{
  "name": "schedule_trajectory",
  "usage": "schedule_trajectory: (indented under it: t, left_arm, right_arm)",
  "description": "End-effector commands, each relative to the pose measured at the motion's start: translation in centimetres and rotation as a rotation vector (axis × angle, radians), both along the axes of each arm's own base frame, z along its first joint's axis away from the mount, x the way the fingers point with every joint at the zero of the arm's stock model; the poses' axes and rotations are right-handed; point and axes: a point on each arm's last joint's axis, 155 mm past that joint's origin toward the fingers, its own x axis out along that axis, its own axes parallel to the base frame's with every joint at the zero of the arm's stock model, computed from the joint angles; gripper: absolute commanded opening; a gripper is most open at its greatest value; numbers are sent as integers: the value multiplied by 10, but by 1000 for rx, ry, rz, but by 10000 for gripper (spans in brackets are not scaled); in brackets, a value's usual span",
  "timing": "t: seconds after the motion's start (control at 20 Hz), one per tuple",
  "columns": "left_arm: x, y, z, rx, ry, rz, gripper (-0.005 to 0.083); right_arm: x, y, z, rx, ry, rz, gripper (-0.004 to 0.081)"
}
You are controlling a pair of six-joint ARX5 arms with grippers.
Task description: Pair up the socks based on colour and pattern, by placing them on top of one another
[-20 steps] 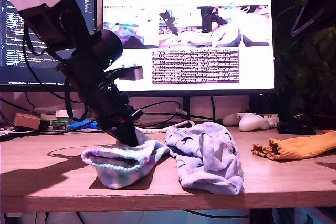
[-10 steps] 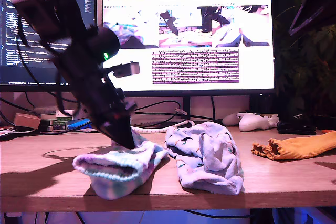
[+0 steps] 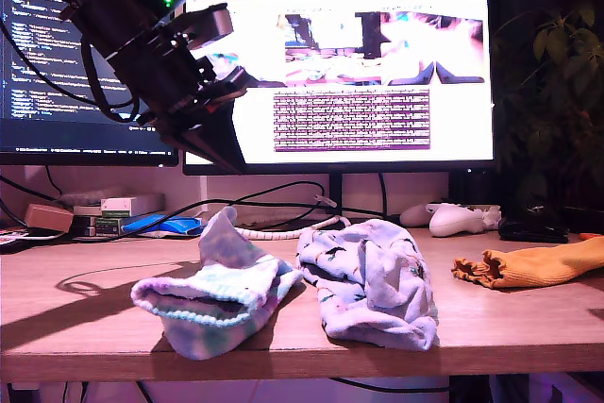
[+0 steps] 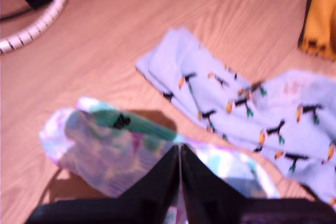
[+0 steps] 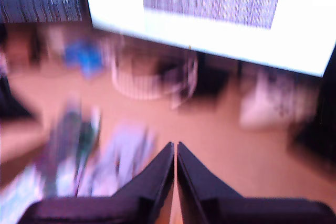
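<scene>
Wood-grain tabletop carries everything, with a big lit monitor behind it. Taking the pale lavender sock as my landmark: it lies crumpled and soft, dotted with small dark prints. Touching it on the exterior view's left is the blotched sock, white with teal and pink patches, its ribbed cuff gaping open and one end poking up. Well off to the exterior view's right of the lavender sock lies the mustard-orange ribbed sock. Behind the lavender sock sits a smooth white controller. My first hand hangs above the blotched sock, clenched and empty. My second hand is likewise clenched, holding nothing; its view is blurred.
</scene>
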Motion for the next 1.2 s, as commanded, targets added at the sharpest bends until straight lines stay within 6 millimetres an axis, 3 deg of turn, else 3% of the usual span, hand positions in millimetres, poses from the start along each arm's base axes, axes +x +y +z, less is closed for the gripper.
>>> schedule_trajectory:
  t: [0.0,0.15,0.3,0.55,0.8,1.0,1.15]
  left_arm:
    - [-2,-1,-3,-11,6,3,-19]
    - [0,6,16,-27,-61,44,-19]
    - [-6,25,36,-81,-153,106,-19]
    - [-23,78,62,-172,-315,235,-19]
    - [-54,121,73,-231,-405,329,-19]
    - [-88,131,73,-274,-440,342,-19]
    - [-110,135,81,-303,-452,343,-19]
  right_arm:
    - [9,-1,-17,-27,31,5,-13]
    - [25,-13,-31,-29,61,-10,-13]
    - [33,-29,-24,7,34,-36,-13]
    - [30,-57,-41,52,70,-95,-13]
    - [4,-53,-62,122,82,-92,-13]
    - [-25,-53,-74,134,84,-121,-13]
    - [-52,-54,-70,111,78,-128,-13]
